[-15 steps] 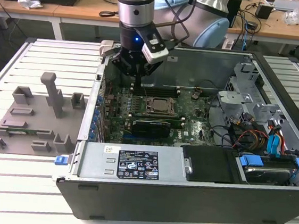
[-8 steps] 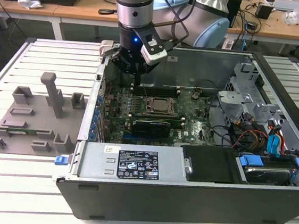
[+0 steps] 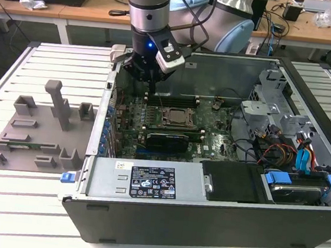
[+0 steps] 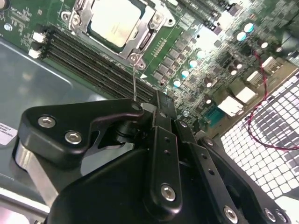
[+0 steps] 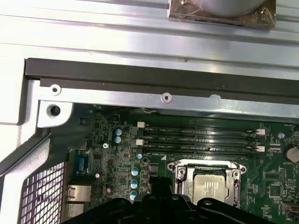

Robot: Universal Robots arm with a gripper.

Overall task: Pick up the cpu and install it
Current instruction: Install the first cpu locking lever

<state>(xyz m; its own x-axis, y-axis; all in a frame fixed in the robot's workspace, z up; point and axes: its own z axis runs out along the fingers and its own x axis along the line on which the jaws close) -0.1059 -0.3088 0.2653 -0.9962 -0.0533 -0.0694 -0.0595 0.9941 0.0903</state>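
Observation:
The cpu (image 3: 175,117), a flat square chip with a shiny silver top, lies in the metal-framed socket on the green motherboard (image 3: 130,133) inside the open computer case. It shows in both wrist views too: the cpu (image 4: 114,23) and the cpu (image 5: 212,186) sit inside the socket frame. My gripper (image 3: 152,84) hangs over the board just behind the socket, towards the case's rear wall, with nothing between its black fingers. In the second wrist view the gripper (image 4: 159,99) is shut, and a thin wire socket lever (image 4: 134,79) ends right beside its tip.
Black memory slots (image 5: 201,140) run beside the socket. A long black card (image 3: 166,141) lies in front of it. The case's power supply (image 3: 147,181) and drive bay with cables (image 3: 298,156) fill the front and right. A grey moulded tray (image 3: 35,128) stands left of the case.

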